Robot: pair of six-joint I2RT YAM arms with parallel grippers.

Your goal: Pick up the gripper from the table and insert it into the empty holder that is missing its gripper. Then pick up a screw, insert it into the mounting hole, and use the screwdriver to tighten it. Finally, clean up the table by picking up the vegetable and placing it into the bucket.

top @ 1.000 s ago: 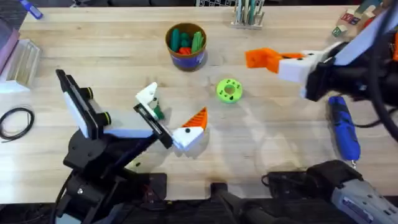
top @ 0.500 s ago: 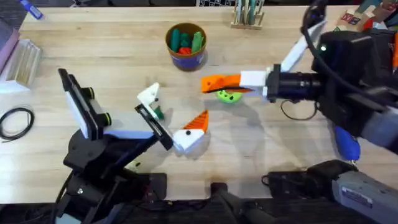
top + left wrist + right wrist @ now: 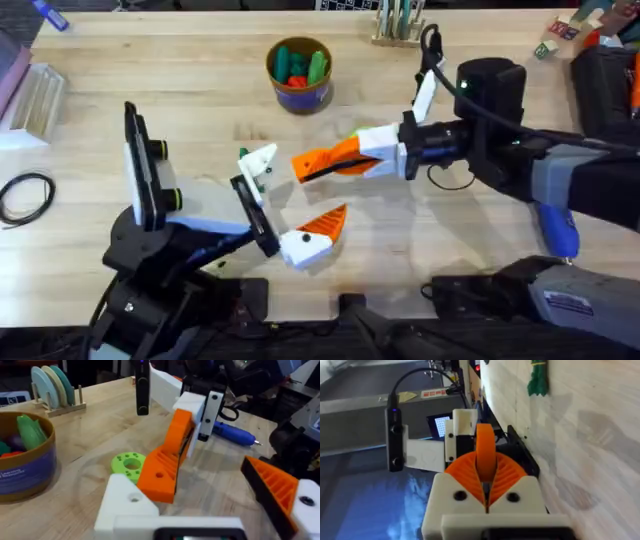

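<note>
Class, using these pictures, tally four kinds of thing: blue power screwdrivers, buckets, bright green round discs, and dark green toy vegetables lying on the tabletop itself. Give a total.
Blue power screwdriver: 1
Bucket: 1
Bright green round disc: 1
Dark green toy vegetable on the tabletop: 1
Total: 4

The pale wooden table (image 3: 200, 90) carries the bucket (image 3: 299, 88); near it lies the vegetable (image 3: 249, 172), seemingly; farther off, the screwdriver (image 3: 556, 225).
</note>
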